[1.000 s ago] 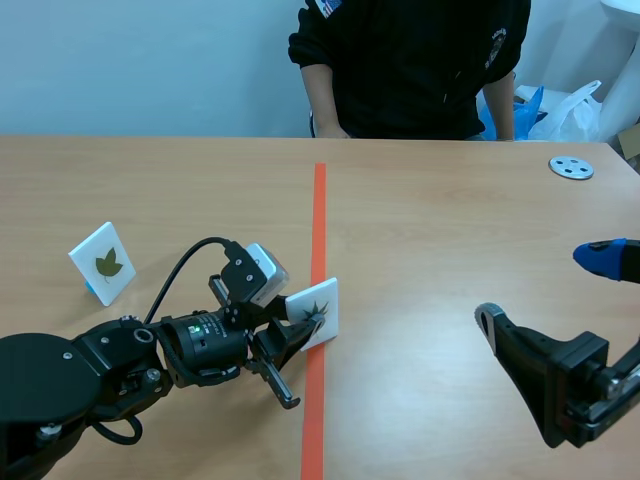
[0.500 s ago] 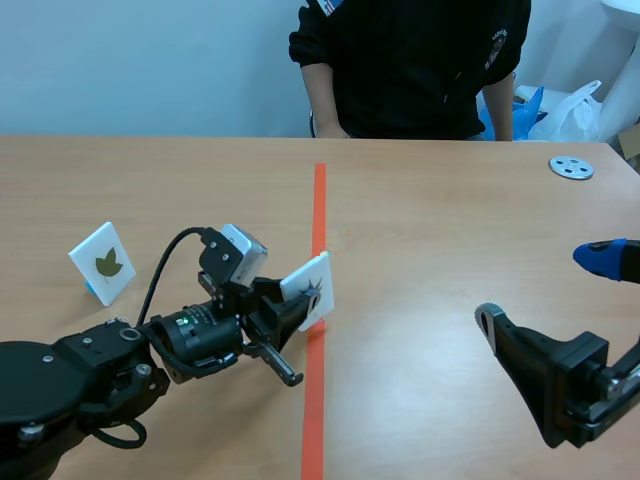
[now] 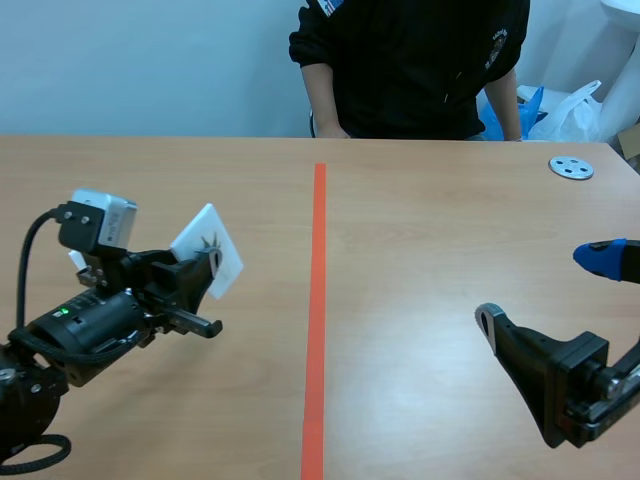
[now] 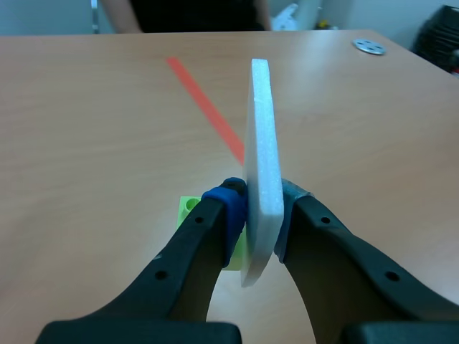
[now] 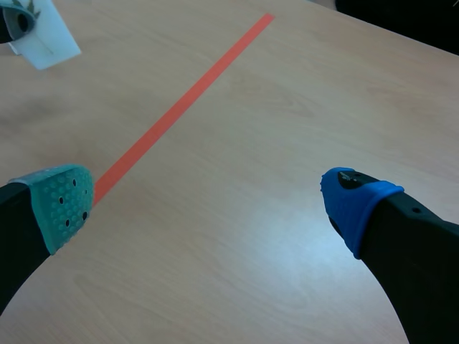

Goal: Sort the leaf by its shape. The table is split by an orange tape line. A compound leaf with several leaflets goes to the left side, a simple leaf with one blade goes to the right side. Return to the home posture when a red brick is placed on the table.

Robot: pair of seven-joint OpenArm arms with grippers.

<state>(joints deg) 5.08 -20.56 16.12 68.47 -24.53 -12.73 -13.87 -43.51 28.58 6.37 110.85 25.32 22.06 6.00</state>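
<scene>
My left gripper (image 3: 197, 276) is shut on a white card (image 3: 208, 250) printed with a dark, many-pointed leaf. It holds the card tilted above the table, left of the orange tape line (image 3: 317, 300). In the left wrist view the card (image 4: 262, 172) stands edge-on between the pads, with a green base block (image 4: 188, 208) beside its lower edge. A second white card (image 3: 74, 261) is almost hidden behind the left arm. My right gripper (image 3: 535, 290) is open and holds nothing, low on the right side. The right wrist view shows the held card (image 5: 43, 32) far ahead of that gripper (image 5: 208, 208).
A person (image 3: 410, 60) in dark clothes sits across the table. A small metal disc (image 3: 571, 167) lies at the far right, and plastic bags (image 3: 560, 110) are behind the table there. The tape line (image 5: 179, 107) runs across the right wrist view.
The left arm lifted the card off the tape line and carried it left. It now covers most of the other card. The right arm stayed still.
</scene>
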